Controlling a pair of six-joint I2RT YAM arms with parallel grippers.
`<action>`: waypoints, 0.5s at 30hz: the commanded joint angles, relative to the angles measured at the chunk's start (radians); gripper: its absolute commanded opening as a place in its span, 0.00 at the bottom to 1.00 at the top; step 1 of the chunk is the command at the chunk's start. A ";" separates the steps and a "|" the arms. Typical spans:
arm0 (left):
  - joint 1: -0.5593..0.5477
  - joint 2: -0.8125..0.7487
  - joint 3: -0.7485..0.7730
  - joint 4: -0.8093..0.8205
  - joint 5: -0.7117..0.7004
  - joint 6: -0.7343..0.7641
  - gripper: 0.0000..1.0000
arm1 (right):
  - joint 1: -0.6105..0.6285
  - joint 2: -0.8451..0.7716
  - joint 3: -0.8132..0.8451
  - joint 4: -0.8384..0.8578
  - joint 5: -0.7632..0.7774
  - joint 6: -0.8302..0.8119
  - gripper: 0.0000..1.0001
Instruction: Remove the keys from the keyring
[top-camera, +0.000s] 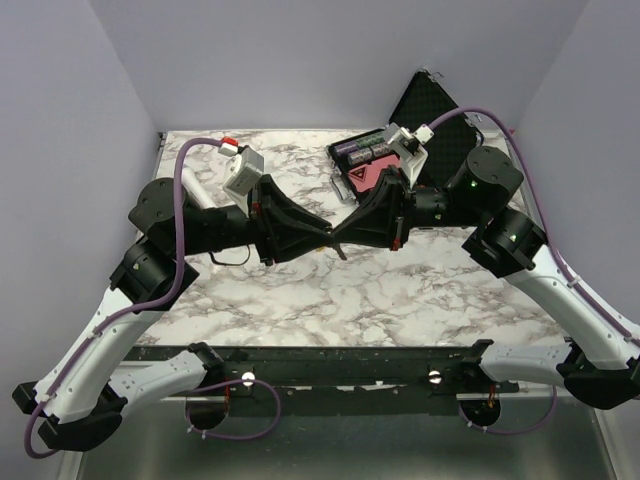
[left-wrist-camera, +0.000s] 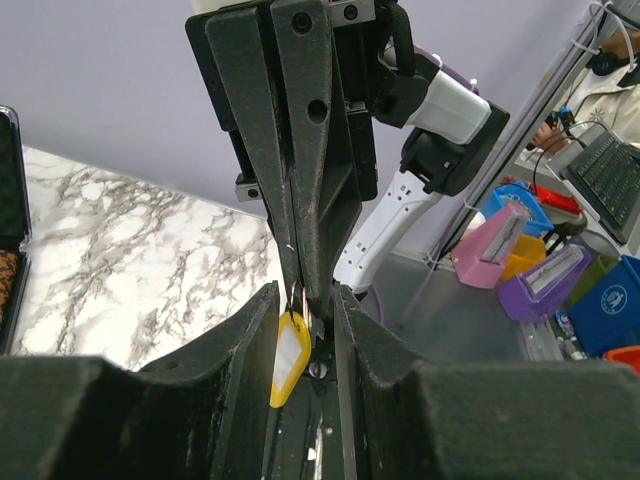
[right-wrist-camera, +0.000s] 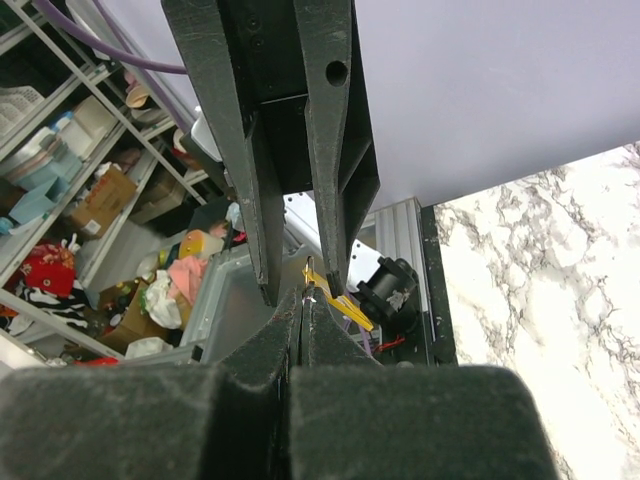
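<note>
My two grippers meet tip to tip above the middle of the marble table (top-camera: 400, 290). My right gripper (right-wrist-camera: 304, 302) is shut on the keyring (left-wrist-camera: 299, 298), a thin metal loop showing just above the key. The key's yellow-orange head (left-wrist-camera: 288, 357) hangs from the ring between the spread fingers (left-wrist-camera: 240, 340) of my left gripper (top-camera: 326, 236), lying close against the left one. It also shows as a yellow sliver in the right wrist view (right-wrist-camera: 340, 305). My left gripper is open around the key and ring. The right gripper (top-camera: 347, 238) comes in from the right.
An open black case (top-camera: 440, 105) with purple, green and red items stands at the back right of the table. The arm bases and a black rail (top-camera: 330, 365) run along the near edge. Shelves and bins stand beyond the table.
</note>
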 joint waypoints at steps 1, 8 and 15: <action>0.002 -0.007 0.008 0.026 0.022 -0.007 0.36 | 0.000 -0.021 0.021 0.031 -0.031 0.015 0.01; 0.006 -0.027 0.049 -0.050 -0.004 0.059 0.48 | 0.000 -0.036 0.016 0.028 -0.031 0.021 0.01; 0.007 -0.051 0.048 -0.052 -0.055 0.062 0.71 | 0.002 -0.041 0.012 0.027 -0.040 0.023 0.01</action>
